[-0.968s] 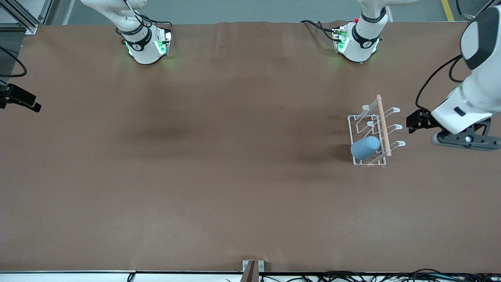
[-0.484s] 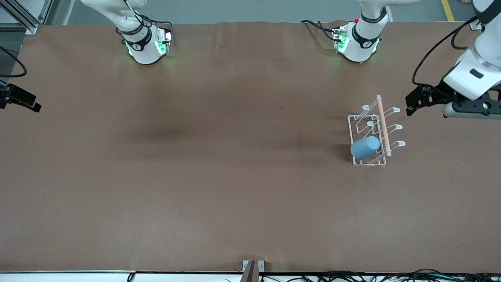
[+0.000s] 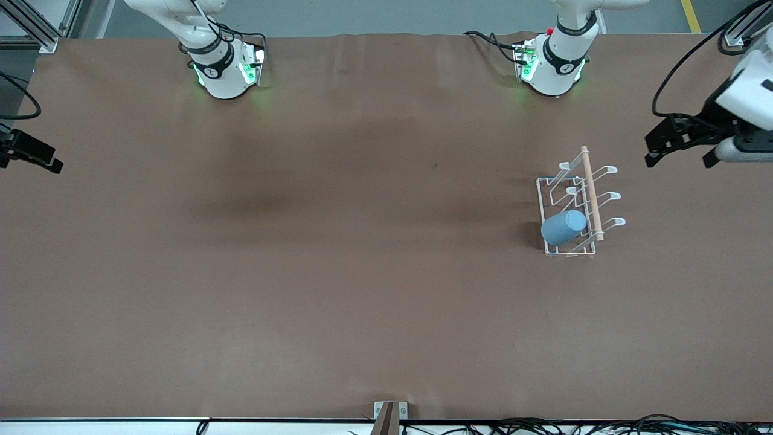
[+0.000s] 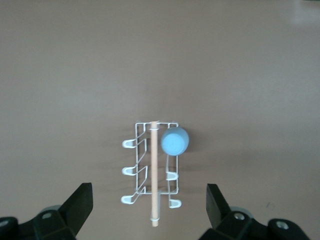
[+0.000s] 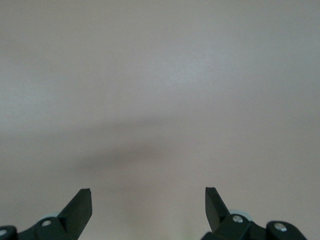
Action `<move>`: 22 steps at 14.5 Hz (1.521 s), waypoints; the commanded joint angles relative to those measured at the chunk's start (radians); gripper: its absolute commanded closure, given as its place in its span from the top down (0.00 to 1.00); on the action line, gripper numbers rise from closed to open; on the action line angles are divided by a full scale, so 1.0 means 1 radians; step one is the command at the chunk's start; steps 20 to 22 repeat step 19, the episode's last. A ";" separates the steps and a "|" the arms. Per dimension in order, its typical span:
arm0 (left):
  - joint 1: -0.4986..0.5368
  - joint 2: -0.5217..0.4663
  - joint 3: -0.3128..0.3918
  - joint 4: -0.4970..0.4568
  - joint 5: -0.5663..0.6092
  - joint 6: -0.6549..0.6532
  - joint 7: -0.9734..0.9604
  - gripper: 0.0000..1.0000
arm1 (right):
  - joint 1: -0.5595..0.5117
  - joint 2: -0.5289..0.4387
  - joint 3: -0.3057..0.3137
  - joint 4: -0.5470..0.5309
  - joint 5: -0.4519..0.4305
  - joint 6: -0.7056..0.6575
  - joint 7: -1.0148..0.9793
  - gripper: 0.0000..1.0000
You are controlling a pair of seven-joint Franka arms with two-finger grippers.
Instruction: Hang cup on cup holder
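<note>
The light-blue cup (image 3: 564,227) sits upside down and tilted on a prong of the white wire cup holder (image 3: 551,188), at the holder's end nearer the front camera. In the left wrist view the cup (image 4: 174,141) hangs beside the wooden dowel (image 4: 154,170). My left gripper (image 4: 148,186) is open and empty. It is up in the air toward the left arm's end of the table (image 3: 734,151), apart from the holder. My right gripper (image 5: 148,192) is open and empty over bare table. The right arm waits.
The brown table cover (image 3: 338,254) is flat. The two arm bases (image 3: 226,69) (image 3: 552,63) stand along the table's edge farthest from the front camera. A black part of the right arm's hand (image 3: 29,154) shows at the right arm's end of the table.
My left gripper has drawn away from the cup holder, toward the bases' edge and the left arm's end of the table. The cup stays on its prong. The right arm has not moved.
</note>
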 commanded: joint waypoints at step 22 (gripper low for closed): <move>0.000 0.042 0.019 0.104 -0.015 -0.167 0.003 1.00 | -0.014 0.003 0.011 0.009 -0.020 0.022 -0.014 1.00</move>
